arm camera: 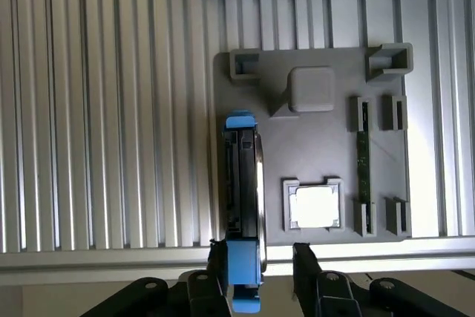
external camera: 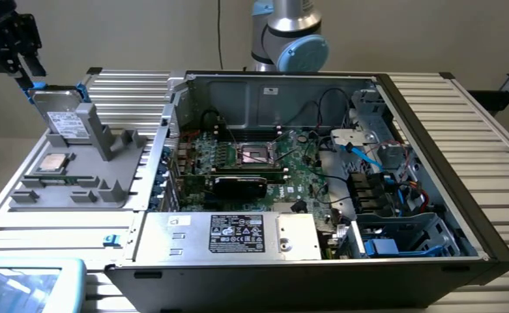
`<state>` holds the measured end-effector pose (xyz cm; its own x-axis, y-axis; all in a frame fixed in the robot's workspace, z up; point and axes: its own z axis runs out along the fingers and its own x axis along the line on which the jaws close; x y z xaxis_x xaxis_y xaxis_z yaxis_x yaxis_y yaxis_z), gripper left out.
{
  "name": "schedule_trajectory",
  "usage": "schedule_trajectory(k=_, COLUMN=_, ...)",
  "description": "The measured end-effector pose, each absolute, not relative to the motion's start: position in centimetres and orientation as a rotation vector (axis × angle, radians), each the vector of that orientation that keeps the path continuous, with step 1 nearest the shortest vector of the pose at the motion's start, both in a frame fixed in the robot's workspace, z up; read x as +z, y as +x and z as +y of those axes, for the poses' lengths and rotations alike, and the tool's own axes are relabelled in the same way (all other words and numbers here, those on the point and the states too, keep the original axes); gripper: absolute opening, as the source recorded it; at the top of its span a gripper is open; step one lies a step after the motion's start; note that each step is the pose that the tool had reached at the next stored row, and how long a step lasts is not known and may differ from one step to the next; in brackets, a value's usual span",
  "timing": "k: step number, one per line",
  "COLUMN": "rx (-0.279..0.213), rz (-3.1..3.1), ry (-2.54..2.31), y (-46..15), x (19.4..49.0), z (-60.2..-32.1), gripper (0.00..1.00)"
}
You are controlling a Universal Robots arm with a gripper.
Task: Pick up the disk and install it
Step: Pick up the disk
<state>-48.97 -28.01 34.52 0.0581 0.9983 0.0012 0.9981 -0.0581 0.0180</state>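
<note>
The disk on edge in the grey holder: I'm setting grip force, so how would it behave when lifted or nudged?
Probably rigid: the disk looks like a flat metal slab. It stands on its thin edge against the grey holder, so a sideways nudge could tip it. Its blue carrier looks plastic, likely smooth and a bit flexible.

Gripper [external camera: 28, 70] is seen at the exterior view's upper left, just above the disk [external camera: 63, 117], fingers apart. Whether it is touching the disk cannot be told. Disk is stood on edge in a grey fixture [external camera: 106, 189], with blue carrier tabs at its top corners. A CPU chip [external camera: 54, 162] is laid flat in the fixture, near the disk. An open PC case [external camera: 428, 130] is set beside the fixture, toward the exterior view's right, on the slatted table [external camera: 489, 163]. Motherboard [external camera: 272, 163] is exposed.
</note>
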Motion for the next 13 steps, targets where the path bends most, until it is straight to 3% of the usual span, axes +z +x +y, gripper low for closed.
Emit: schedule_trajectory(k=13, rx=0.021, rz=2.148, ry=2.276, y=-48.97, x=34.00, z=-27.61, gripper=0.48)
